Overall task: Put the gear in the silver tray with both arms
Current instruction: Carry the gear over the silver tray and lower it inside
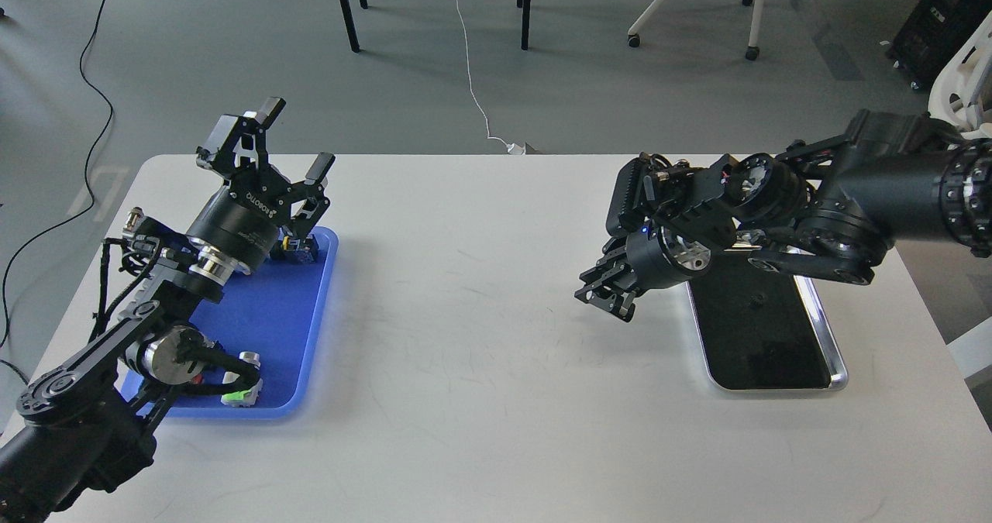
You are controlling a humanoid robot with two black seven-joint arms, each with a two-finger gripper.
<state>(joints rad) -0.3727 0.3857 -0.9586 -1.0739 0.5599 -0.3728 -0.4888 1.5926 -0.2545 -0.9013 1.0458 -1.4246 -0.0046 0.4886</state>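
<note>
Two arms are all I have on screen in the head view, one from each side, over a white table [480,337]. I count two trays: one blue tray [271,329] on my left and one silver tray [833,368] on my right.

My left gripper [291,139] points up and away, raised above the far end of the blue tray; its two fingers stand well apart with nothing between them. "ROBOTIQ" reads in white along its black body, the only writing I can make out. Just below and beside that gripper, at the tray's far corner, sits one small dark part with a yellow spot [298,246]; I cannot say what it is. Nearer me, under the left arm's elbow, lies one pale part with a green edge [242,393], partly hidden by cabling.

My right gripper [608,294] points down and to the left, hanging over bare table just beside the silver tray's left rim. It is dark and seen from the side, and I cannot tell how its fingers stand, but there is nothing between them. The silver tray lies behind and right of it, its dark floor showing one tiny dark speck [756,301], too small to name.
</note>
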